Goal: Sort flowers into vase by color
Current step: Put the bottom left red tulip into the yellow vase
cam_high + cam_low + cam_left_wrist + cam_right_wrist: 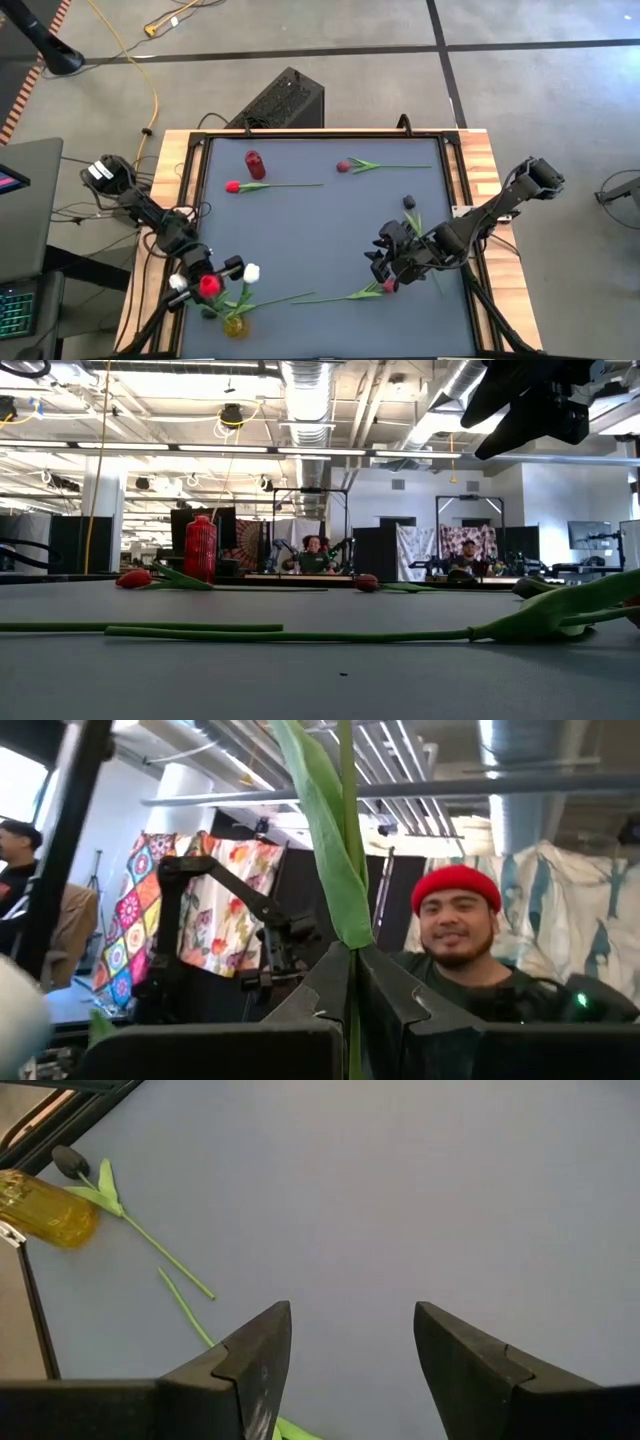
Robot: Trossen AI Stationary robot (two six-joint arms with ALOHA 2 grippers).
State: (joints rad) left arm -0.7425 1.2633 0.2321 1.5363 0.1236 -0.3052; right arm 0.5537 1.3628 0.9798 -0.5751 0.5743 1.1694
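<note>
My left gripper [205, 283] is at the near left, above a yellow vase [235, 325], shut on a red flower [209, 285]. A white flower [251, 272] leans beside it. Near the right edge my right gripper [383, 258] hangs open above the table, touching nothing. Just to the near side of it a red-headed flower [388, 287] lies flat on the table, its stem [330, 296] running left. Two more red flowers [233, 186] [343, 166] lie by a red vase [255, 165] at the far side. A dark-headed flower [409, 202] lies by the right arm. My left gripper pinches the red flower's thin green stem [352, 1020] between its two fingers, just below a long leaf [330, 830]. The stem runs across the fingers and stands up past them. The flower is off the table; where its lower end is does not show.
In the right wrist view another dark-headed flower [70, 1160] lies on the table beside the yellow vase [45, 1215]. The table has a raised black frame [195, 170] and wooden side strips [480, 160]. Open grey tabletop lies in the middle. People sit in the room beyond the table.
</note>
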